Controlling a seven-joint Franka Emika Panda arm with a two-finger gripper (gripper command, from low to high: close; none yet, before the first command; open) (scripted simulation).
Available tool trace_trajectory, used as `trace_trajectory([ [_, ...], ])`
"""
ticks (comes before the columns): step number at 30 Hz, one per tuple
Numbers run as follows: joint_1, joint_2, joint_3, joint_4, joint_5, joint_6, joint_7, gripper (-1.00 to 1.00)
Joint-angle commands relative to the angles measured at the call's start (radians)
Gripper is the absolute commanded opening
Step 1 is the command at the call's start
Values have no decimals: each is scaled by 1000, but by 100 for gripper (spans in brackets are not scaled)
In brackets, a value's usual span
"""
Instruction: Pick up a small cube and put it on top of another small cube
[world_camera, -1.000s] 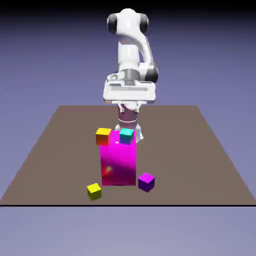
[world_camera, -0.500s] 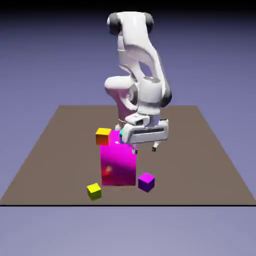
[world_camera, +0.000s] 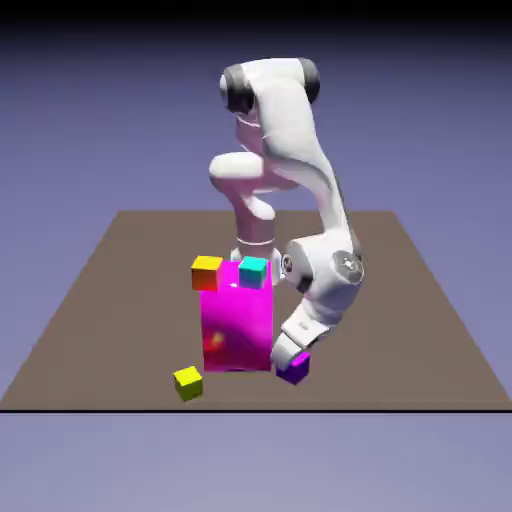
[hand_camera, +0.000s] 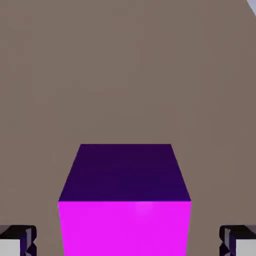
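Hand view: purple cube sits dead centre between the fingertips, at 12 o'clock from the gripper.
Gripper state: spread wide, cube unclamped.
Exterior view: purple cube on table, at 4 o'clock from yellow-topped cube.

my arm is white. the small cube is purple, its lit face bright magenta. the tall block is magenta. other cubes: one yellow top with orange-red sides, one teal, one yellow. the table is brown.
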Motion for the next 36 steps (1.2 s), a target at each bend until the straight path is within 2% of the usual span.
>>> trace_trajectory([
  [1, 0, 0, 0, 0, 0, 0, 0, -100],
  [10, -101, -292, 200, 26, 244, -275, -130, -100],
  [17, -84, -536, -36, 83, 307, -577, -128, -100],
  [23, -46, -675, -253, 124, 308, -769, -107, -100],
  [28, -2, -667, -377, 136, 252, -790, -75, -100],
  [33, -14, -661, -394, -33, 235, -615, -65, -100],
  [34, -14, -661, -394, -33, 235, -615, -65, 100],
  [36, -11, -662, -390, 3, 239, -653, -67, 100],
])
